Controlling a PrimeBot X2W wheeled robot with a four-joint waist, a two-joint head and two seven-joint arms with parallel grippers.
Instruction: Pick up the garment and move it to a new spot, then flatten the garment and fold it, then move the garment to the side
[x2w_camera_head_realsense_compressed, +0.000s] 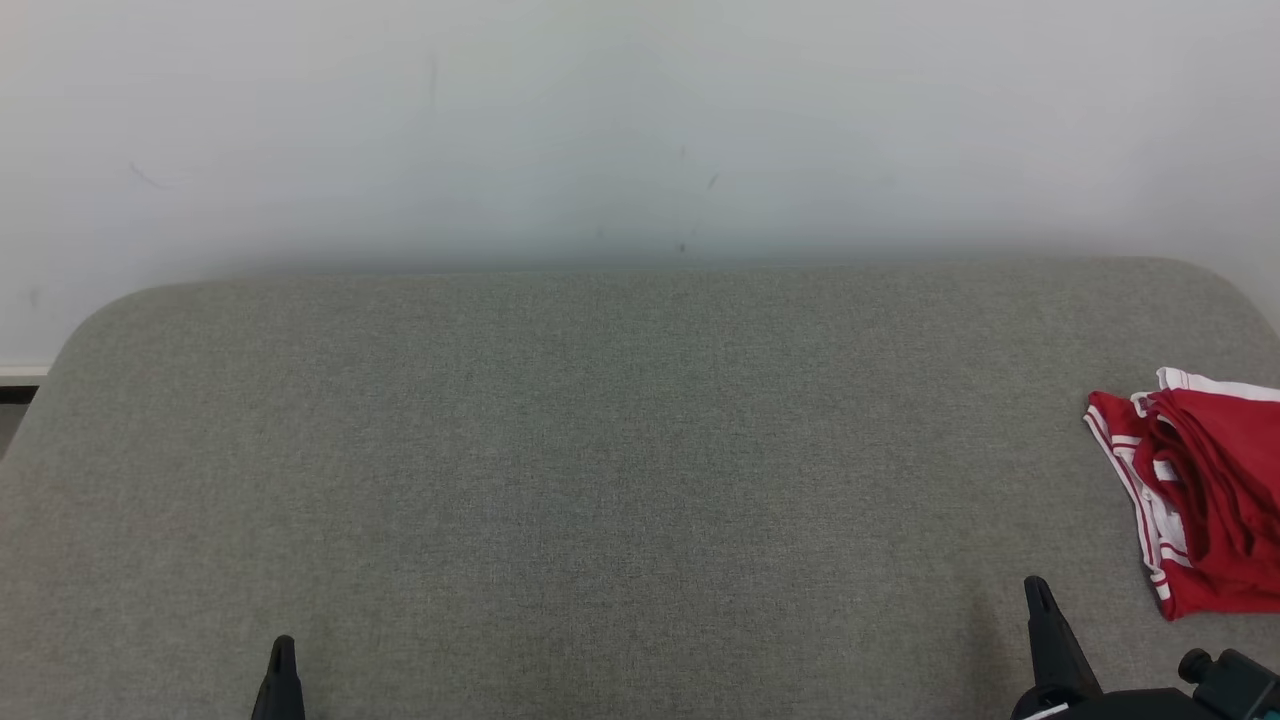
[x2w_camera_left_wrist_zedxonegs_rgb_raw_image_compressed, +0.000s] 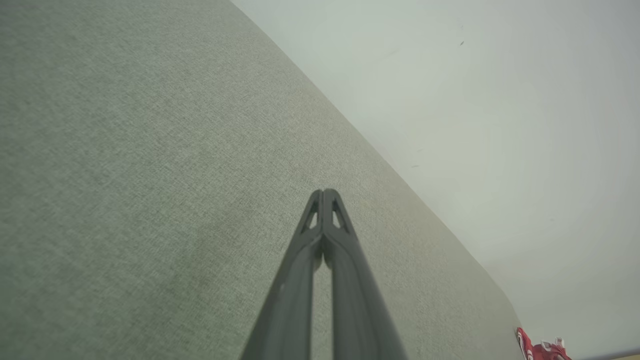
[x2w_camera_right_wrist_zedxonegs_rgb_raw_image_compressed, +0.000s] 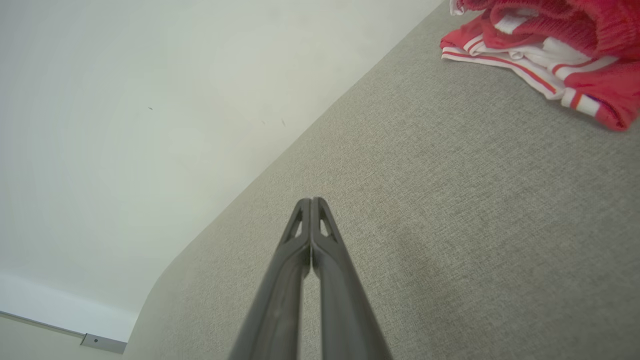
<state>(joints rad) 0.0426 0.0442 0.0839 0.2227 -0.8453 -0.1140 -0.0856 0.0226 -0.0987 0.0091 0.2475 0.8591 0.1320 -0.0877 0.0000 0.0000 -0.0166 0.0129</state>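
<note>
The garment (x2w_camera_head_realsense_compressed: 1195, 490) is red with white stripes and lies bunched in loose folds at the right edge of the grey fabric surface (x2w_camera_head_realsense_compressed: 600, 450). It also shows at the top right of the right wrist view as the garment (x2w_camera_right_wrist_zedxonegs_rgb_raw_image_compressed: 550, 45), and as a small red patch (x2w_camera_left_wrist_zedxonegs_rgb_raw_image_compressed: 542, 348) at the bottom right of the left wrist view. My right gripper (x2w_camera_head_realsense_compressed: 1036, 590) is shut and empty, a short way left of and nearer than the garment. My left gripper (x2w_camera_head_realsense_compressed: 283, 645) is shut and empty at the lower left, far from the garment. Both pairs of fingers meet at the tips: left gripper (x2w_camera_left_wrist_zedxonegs_rgb_raw_image_compressed: 323, 191), right gripper (x2w_camera_right_wrist_zedxonegs_rgb_raw_image_compressed: 311, 200).
A pale wall (x2w_camera_head_realsense_compressed: 640, 120) rises behind the grey surface, whose far corners are rounded. A strip of floor and a white skirting board (x2w_camera_head_realsense_compressed: 20, 372) show at the far left edge.
</note>
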